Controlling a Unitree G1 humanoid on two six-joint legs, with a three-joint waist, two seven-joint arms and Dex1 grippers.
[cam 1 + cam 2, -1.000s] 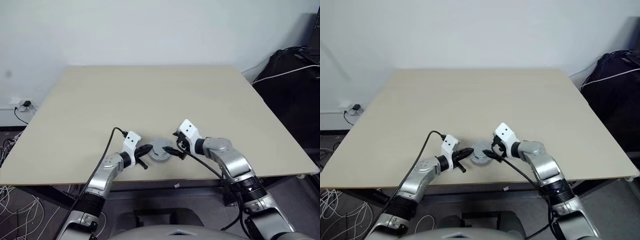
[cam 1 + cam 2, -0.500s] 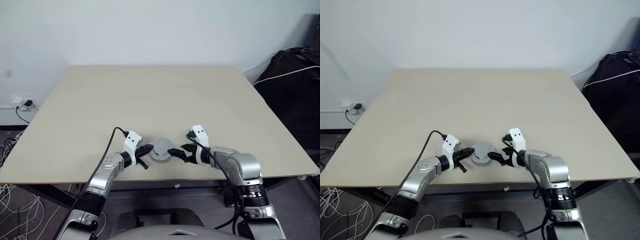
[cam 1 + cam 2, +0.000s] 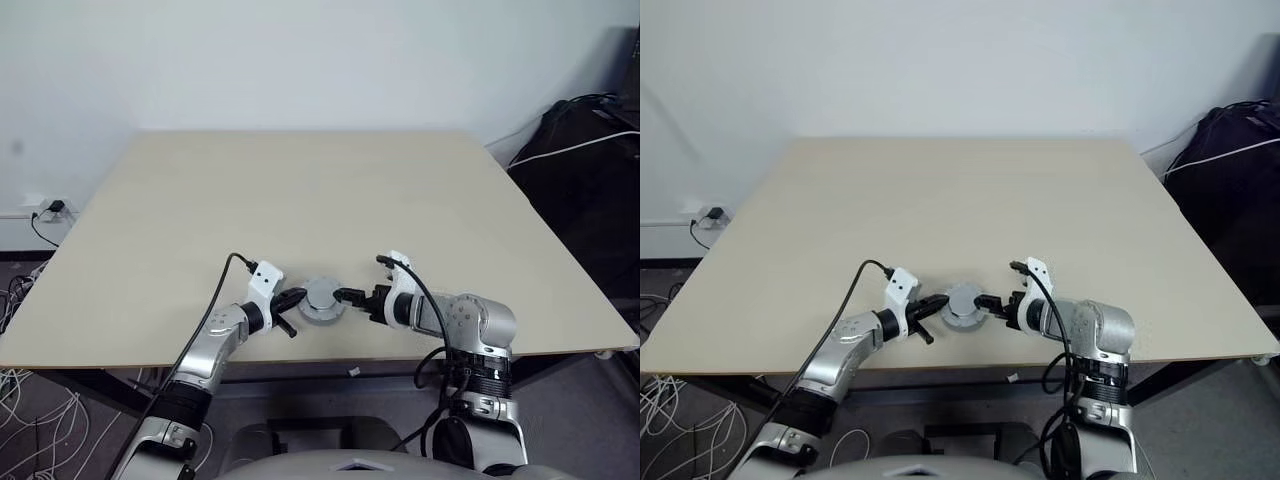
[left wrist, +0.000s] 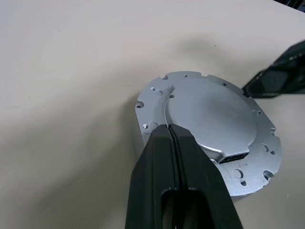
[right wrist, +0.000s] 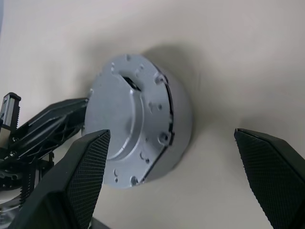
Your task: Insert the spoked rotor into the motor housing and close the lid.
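One round metal motor housing (image 3: 323, 300) sits near the front edge of the table (image 3: 300, 190), with the grey lid (image 4: 209, 119) on top of it, smooth face and raised centre upward. It lies between the two grippers. The left gripper (image 3: 293, 297) is clenched, its two black fingers (image 4: 176, 162) pressed flat together with nothing between them, and their tips rest at the lid's rim on the housing's left side. The right gripper (image 3: 350, 296) is spread wide and grasps nothing; it sits just beside the housing's right side, the housing lying ahead of its parted fingers (image 5: 86, 167) and not between them. The left wrist view shows the lid's small screw holes, the notches round its rim and a small rectangular slot at the edge of the raised centre, which the head views do not resolve. The right wrist view shows the housing's plain side wall and the left gripper beyond it. In all: one housing, one lid, two grippers.
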